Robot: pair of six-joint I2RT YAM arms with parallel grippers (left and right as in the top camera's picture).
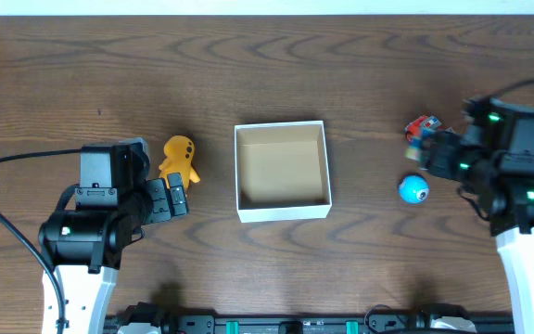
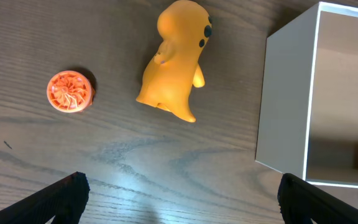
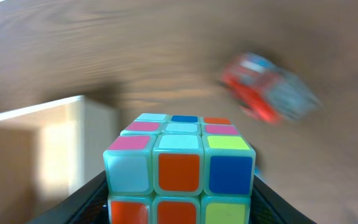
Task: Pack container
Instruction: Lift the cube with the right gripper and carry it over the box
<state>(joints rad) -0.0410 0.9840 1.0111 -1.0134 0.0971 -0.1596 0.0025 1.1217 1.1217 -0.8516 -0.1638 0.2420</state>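
Observation:
The container (image 1: pixel 282 212), a white-walled square box with a tan inside, stands at the table's middle and looks empty. It also shows in the left wrist view (image 2: pixel 284 106) and, blurred, in the right wrist view (image 3: pixel 39 124). A yellow toy figure (image 1: pixel 179 158) lies left of it and shows in the left wrist view (image 2: pixel 176 65). My left gripper (image 1: pixel 176 199) (image 2: pixel 182 199) is open and empty, just in front of the figure. My right gripper (image 1: pixel 431 154) (image 3: pixel 179 205) is shut on a colourful puzzle cube (image 3: pixel 180 168), right of the container.
A red toy car (image 1: pixel 423 126) (image 3: pixel 269 90) lies by the right gripper. A blue ball (image 1: pixel 413 188) lies in front of it. A small orange disc (image 2: pixel 70 91) lies left of the yellow figure. Black cables trail beside both arms.

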